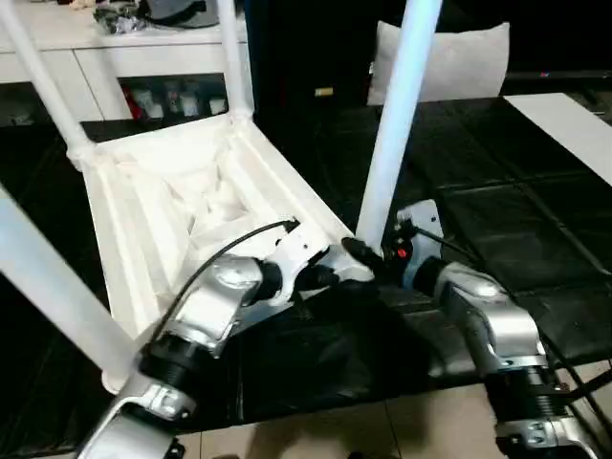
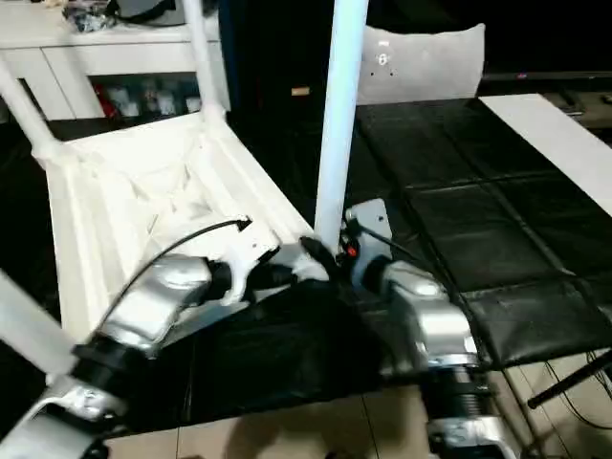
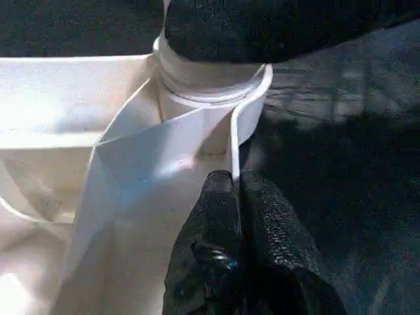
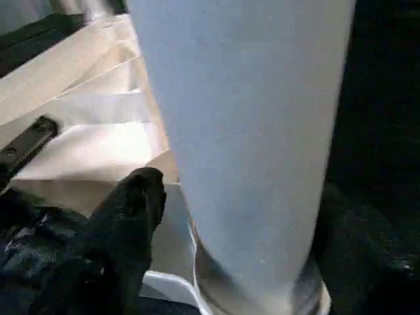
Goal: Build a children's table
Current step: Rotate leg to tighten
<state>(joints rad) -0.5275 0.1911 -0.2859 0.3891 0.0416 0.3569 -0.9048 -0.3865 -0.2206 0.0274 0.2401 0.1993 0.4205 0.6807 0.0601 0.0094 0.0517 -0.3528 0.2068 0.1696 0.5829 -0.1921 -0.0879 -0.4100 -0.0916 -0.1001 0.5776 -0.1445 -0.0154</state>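
Observation:
The children's table lies upside down: its white ribbed tabletop (image 1: 163,210) rests on black mats, with legs standing up out of the corner sockets. Two legs rise at the far corners (image 1: 234,57) (image 1: 43,86), one at the near left (image 1: 48,287). The near right leg (image 1: 397,115) stands in its socket (image 3: 203,85). My left gripper (image 1: 330,275) is shut on the tabletop's thin rim (image 3: 233,141) just beside that socket. My right gripper (image 1: 368,253) sits at the base of this leg (image 4: 249,131), open, one black finger (image 4: 134,203) standing a little off the tube.
A grey cushion (image 1: 459,62) leans at the back behind the near right leg. A white cabinet (image 1: 115,57) stands at the back left. A white board (image 1: 574,129) lies at the right. Black floor mats (image 1: 507,229) give way to pale tiles (image 1: 382,430) near me.

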